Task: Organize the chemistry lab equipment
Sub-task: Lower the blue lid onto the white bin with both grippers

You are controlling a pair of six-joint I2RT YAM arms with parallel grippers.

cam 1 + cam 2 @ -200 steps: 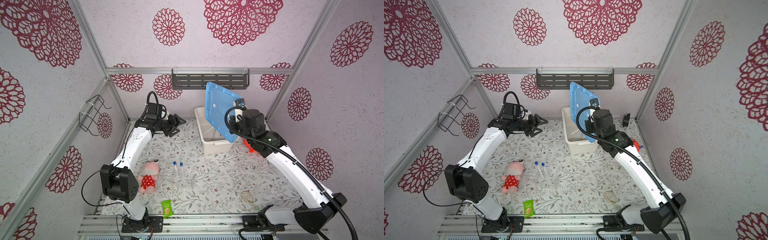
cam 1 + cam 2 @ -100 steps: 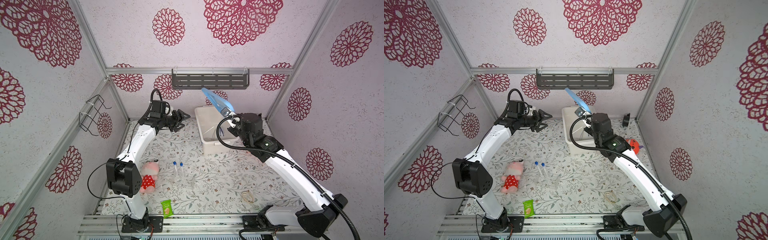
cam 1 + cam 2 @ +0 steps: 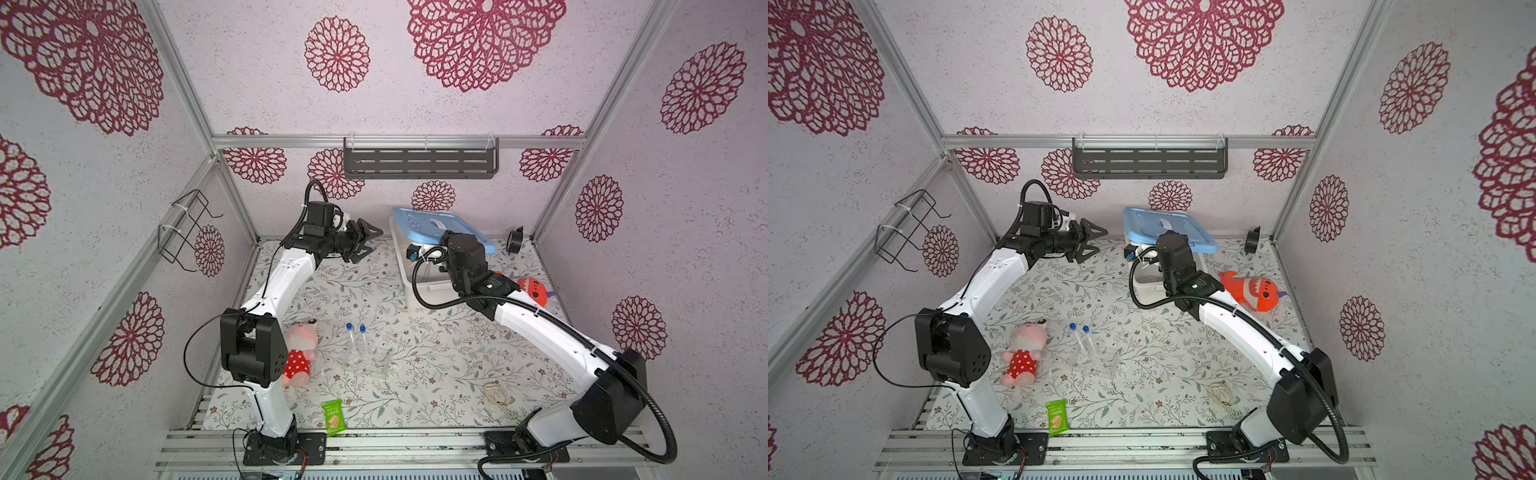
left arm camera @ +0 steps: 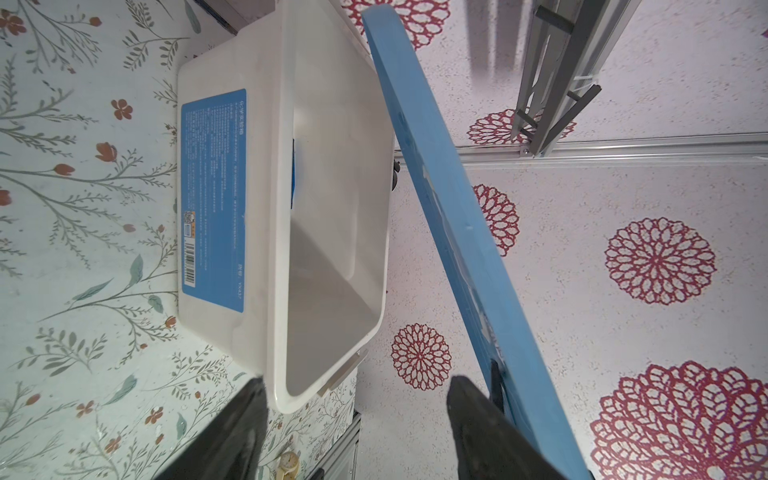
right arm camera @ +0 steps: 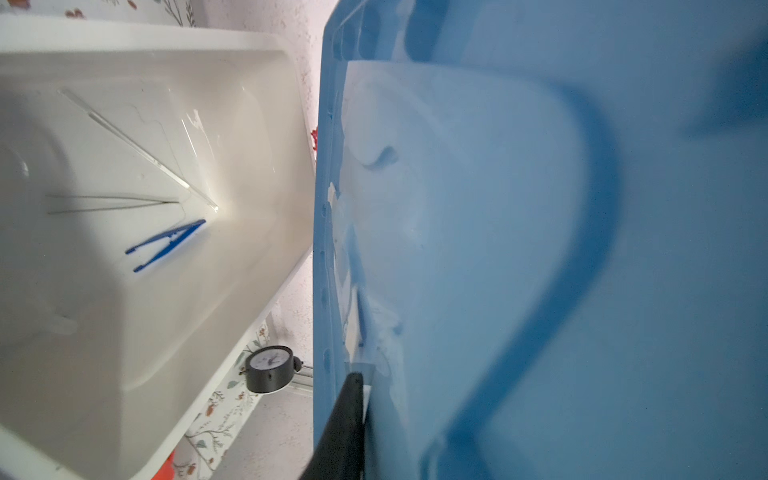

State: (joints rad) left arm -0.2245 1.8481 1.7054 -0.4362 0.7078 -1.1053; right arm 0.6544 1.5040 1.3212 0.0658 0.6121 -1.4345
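Note:
My right gripper (image 5: 365, 384) is shut on the edge of a blue lid (image 3: 436, 226), holding it tilted over the far part of the white bin (image 3: 409, 276). In the bin lie dark blue tweezers (image 5: 166, 245), metal tweezers (image 5: 112, 203) and a thin clear rod (image 5: 141, 149). My left gripper (image 3: 372, 240) hangs open and empty just left of the bin, its jaws facing the bin and lid (image 4: 457, 232). Two clear tubes with blue caps (image 3: 356, 332) lie mid-table beside a clear beaker (image 3: 380, 361).
A pink plush (image 3: 301, 349) lies by the left arm's base and an orange plush (image 3: 1254, 291) lies right of the bin. A green snack packet (image 3: 334, 417) is at the front edge, a black dial gauge (image 3: 515, 241) in the back right corner, a rubber band (image 3: 496, 392) front right.
The right arm has swung the blue lid from upright down to a shallow tilt over the bin. The left gripper has moved right, closer to the bin.

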